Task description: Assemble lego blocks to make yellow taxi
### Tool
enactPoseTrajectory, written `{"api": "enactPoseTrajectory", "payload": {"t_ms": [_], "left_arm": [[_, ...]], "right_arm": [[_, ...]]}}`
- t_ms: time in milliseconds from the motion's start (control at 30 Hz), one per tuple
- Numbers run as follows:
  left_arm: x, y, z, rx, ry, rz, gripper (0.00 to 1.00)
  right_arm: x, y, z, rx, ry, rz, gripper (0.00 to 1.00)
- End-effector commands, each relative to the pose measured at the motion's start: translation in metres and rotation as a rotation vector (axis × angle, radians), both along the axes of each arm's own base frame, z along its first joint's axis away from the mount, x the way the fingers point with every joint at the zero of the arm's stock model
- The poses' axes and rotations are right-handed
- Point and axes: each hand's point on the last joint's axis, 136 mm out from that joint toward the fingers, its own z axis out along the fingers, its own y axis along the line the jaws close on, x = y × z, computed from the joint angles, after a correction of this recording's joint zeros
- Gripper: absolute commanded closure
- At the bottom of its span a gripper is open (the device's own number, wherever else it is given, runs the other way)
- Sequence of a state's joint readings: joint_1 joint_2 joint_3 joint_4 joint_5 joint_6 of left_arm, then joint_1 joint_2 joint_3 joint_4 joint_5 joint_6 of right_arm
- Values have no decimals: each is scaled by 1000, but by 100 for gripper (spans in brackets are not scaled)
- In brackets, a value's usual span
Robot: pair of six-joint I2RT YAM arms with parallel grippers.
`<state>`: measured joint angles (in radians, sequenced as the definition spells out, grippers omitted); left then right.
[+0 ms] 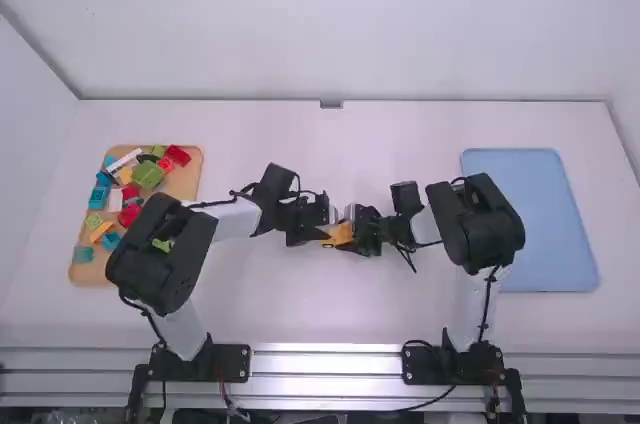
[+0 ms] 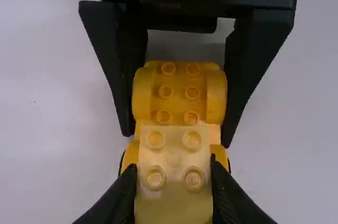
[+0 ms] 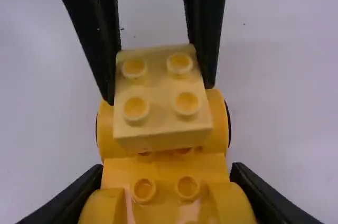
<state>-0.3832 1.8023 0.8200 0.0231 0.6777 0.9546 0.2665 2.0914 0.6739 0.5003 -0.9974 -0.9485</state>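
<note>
Midway along the counter [image 1: 330, 314], the fingers of the left gripper [image 2: 173, 166] pinch a pale yellow block [image 3: 161, 129] at one end of the yellow taxi body [image 2: 178, 97], clamped by the right gripper [image 3: 169, 176], apparently to brace it for pressing.

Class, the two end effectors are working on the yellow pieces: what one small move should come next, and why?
Probably the left end effector should press the pale yellow two-by-two brick down: it grips that brick over the studded yellow base, whose sides the right end effector clamps; whether the brick is fully seated is unclear.
</note>
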Motion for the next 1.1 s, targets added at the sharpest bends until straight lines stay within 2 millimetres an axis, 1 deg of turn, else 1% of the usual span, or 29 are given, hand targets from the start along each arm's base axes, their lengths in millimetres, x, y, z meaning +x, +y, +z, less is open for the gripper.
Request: {"api": "enactPoseTrajectory", "payload": {"t_ms": [0,67,133,167,200,267,367,433,567,633,733,767,833,867,900,933,967,1000,1033,1067], "left_arm": [[-7,-1,3,-8,2,-23,92],[-7,-1,3,-8,1,-24,89],[-6,-1,3,-9,-4,-25,82],[-6,-1,3,-10,-4,-24,81],[-6,-1,3,-14,-3,-23,75],[-6,-3,4,-18,-2,-19,57],[-5,-4,5,-24,-4,-21,46],[-4,-5,9,-45,-10,-27,43],[1,-10,18,-90,-46,-42,43],[4,-11,32,-121,-76,-48,43],[5,-8,45,-141,-93,-44,43],[7,-6,50,-142,-103,-35,44],[8,2,56,-123,-105,-10,50],[8,3,56,-121,-104,-7,51],[7,8,56,-105,-94,8,57],[8,12,52,-83,-85,24,69],[8,13,51,-79,-84,26,73],[7,18,44,-45,-64,45,87],[6,21,40,-25,-50,56,98],[3,21,35,-17,-27,56,98]], "right_arm": [[3,-6,-12,-53,27,-41,50],[3,-6,-12,-52,27,-40,50],[3,-6,-12,-52,27,-40,50],[3,-6,-12,-52,27,-40,50],[3,-6,-12,-52,27,-40,50],[2,-6,-12,-52,27,-40,50],[2,-6,-12,-52,27,-41,49],[2,-6,-12,-52,27,-41,49],[2,-6,-12,-52,28,-40,49],[2,-6,-13,-52,28,-40,48],[2,-6,-13,-53,28,-41,48],[2,-6,-13,-52,28,-41,48],[2,-6,-12,-52,28,-40,48],[2,-6,-12,-52,28,-41,48],[2,-6,-12,-52,27,-41,48],[3,-6,-12,-52,27,-40,48],[3,-6,-12,-52,27,-41,48],[2,-6,-12,-52,28,-41,48],[2,-6,-12,-52,27,-40,48],[2,-6,-12,-52,27,-40,48]]}}
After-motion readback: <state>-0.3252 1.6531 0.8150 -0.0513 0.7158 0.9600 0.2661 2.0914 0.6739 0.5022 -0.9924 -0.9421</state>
